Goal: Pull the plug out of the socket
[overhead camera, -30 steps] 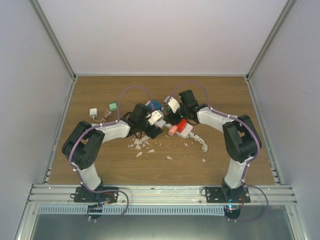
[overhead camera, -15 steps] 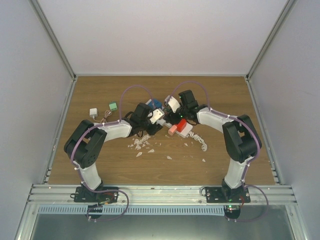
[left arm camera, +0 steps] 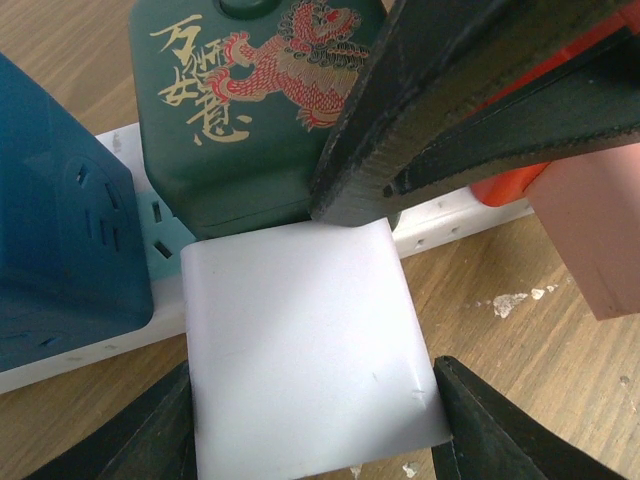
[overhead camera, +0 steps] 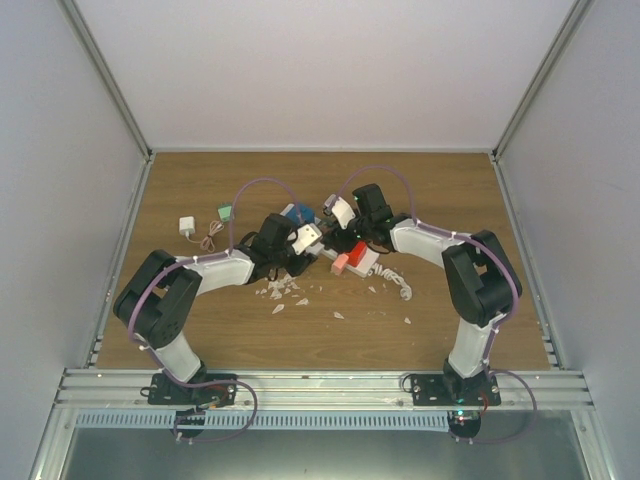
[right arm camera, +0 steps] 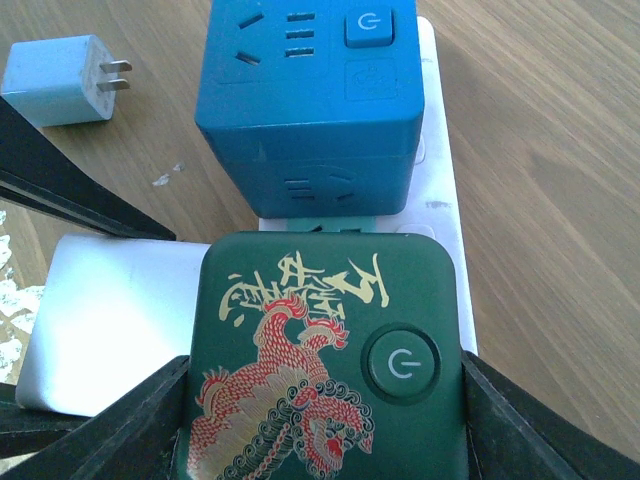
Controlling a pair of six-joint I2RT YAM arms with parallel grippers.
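The socket, a long white power strip, lies mid-table. A dark green dragon-printed cube plug and a blue cube adapter sit on it. My right gripper is shut on the green cube, a finger on each side. My left gripper is shut on a white block plug right beside the green cube. The white plug's prongs are hidden.
A pink plug and a red one sit further along the strip; its coiled cord trails right. A loose pale charger, a white charger, a green plug and white chips lie around. Enclosure walls surround the table.
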